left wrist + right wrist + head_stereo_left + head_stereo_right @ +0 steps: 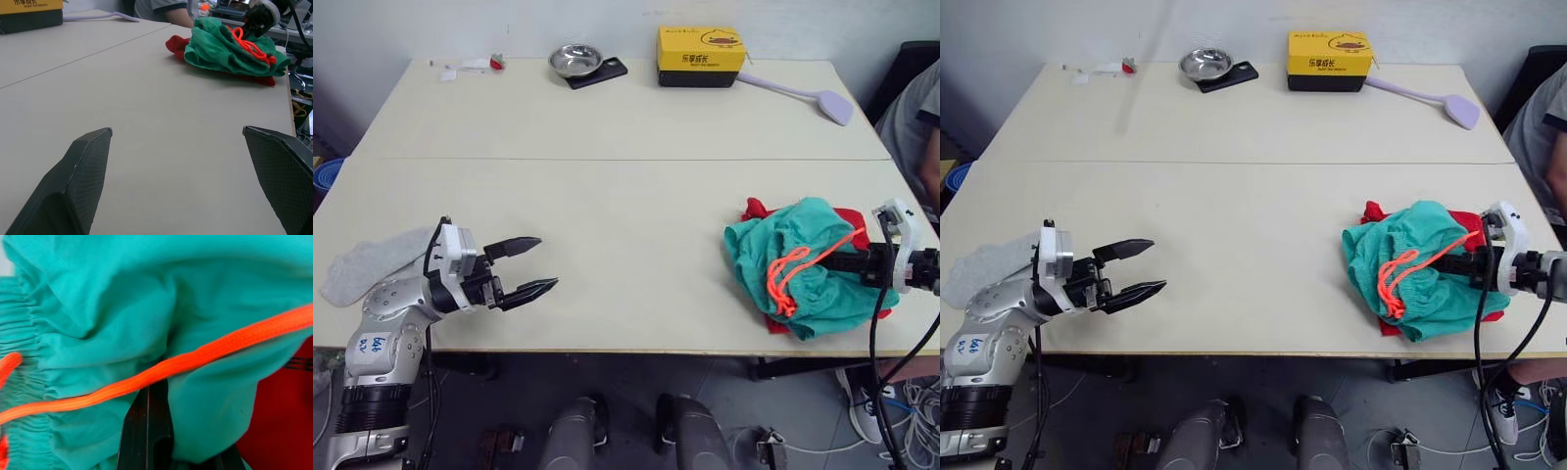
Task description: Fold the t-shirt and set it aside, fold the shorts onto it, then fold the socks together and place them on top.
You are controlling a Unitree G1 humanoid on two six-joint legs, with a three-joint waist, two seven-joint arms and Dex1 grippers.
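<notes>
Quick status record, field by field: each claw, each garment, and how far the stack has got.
left claw: open, holding nothing, over bare table
right claw: buried in the shorts, grip state unclear
shorts: crumpled, lying on the t-shirt, orange drawstring loose
t-shirt: underneath, red edges showing
socks: by the left arm, near the table's left edge
stack: socks not yet on the pile

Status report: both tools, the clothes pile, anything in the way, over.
Left tool open, over bare table. Right tool buried in shorts, state unclear. Shorts bunched atop t-shirt. Socks by left arm. Nothing blocking.
</notes>
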